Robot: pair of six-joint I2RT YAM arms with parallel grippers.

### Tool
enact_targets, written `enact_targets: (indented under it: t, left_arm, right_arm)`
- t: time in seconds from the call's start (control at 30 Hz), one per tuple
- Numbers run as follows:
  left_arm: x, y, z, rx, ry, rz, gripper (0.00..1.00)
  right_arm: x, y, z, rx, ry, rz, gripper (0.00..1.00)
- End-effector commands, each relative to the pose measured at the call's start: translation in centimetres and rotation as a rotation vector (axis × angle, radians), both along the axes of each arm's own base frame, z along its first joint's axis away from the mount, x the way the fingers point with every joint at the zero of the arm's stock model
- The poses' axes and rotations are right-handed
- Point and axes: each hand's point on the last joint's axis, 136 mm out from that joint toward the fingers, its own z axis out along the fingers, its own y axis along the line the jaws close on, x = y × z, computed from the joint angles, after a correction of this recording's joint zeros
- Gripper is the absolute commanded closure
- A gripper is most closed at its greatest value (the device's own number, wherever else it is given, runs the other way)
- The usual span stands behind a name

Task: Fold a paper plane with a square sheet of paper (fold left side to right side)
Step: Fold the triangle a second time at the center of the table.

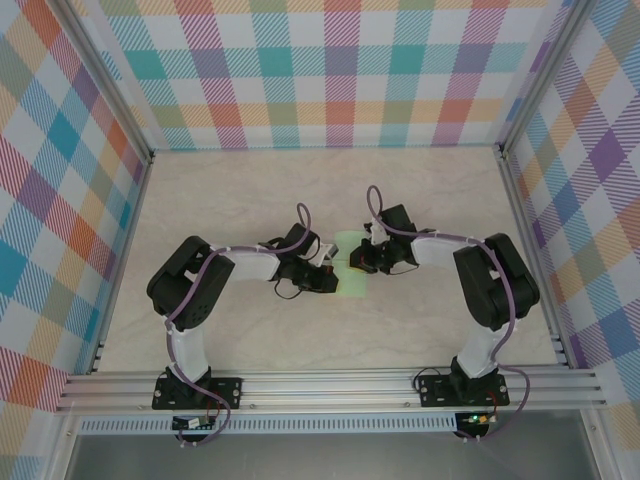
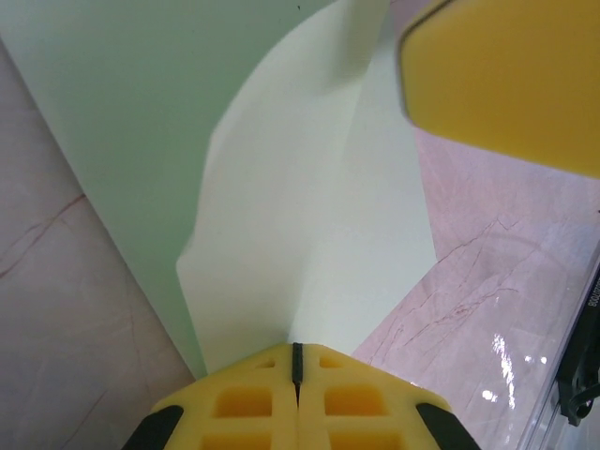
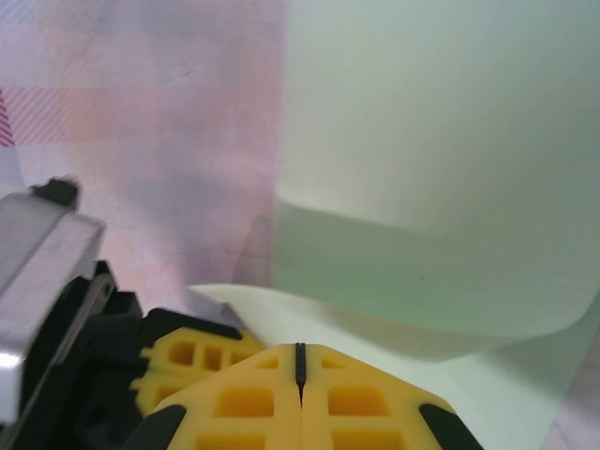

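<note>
The square sheet of paper [image 1: 350, 243], pale mint green, sits at the table's middle between both arms. Part of it lies flat and part is lifted and curled. In the left wrist view the curled sheet [image 2: 300, 216] rises straight from my left gripper [image 2: 298, 361], whose yellow fingers are shut on its edge. In the right wrist view my right gripper [image 3: 300, 361] is shut too, with the sheet [image 3: 441, 141] bending over its tips and its edge caught there. From above, the left gripper [image 1: 330, 272] and right gripper [image 1: 358, 262] nearly touch at the paper.
The pale marble-look table [image 1: 420, 200] has plaid walls on three sides and a metal rail [image 1: 330, 385] along the near edge. The other gripper's yellow finger [image 2: 506, 75] crowds the left wrist view's top right. The left gripper's fingers [image 3: 187, 361] sit close at the right wrist view's lower left.
</note>
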Motion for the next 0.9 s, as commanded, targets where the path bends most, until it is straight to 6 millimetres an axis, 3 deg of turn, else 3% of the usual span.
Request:
enact_targets:
  t: [0.0,0.13,0.47,0.87]
  left_arm:
    - [-1.7,2.1,-2.9,0.096,0.085,0.018,0.99]
    - [-1.7,2.2,-3.0,0.101,0.084,0.020,0.99]
    - [-1.5,2.3,-2.9,0.107,0.074,0.024,1.00]
    - [-1.6,2.8,-3.4,0.140,0.071,0.027,1.00]
  right_arm:
    - [-2.8,0.8,0.2,0.008,0.019,0.084,0.99]
    - [-3.5,1.8,-0.7,-0.003,0.038,0.098,0.99]
    - [-2.8,2.5,-2.7,-0.020,0.072,0.089,1.00]
    - [-2.3,0.9,-4.0,-0.139,0.069,0.077,0.99]
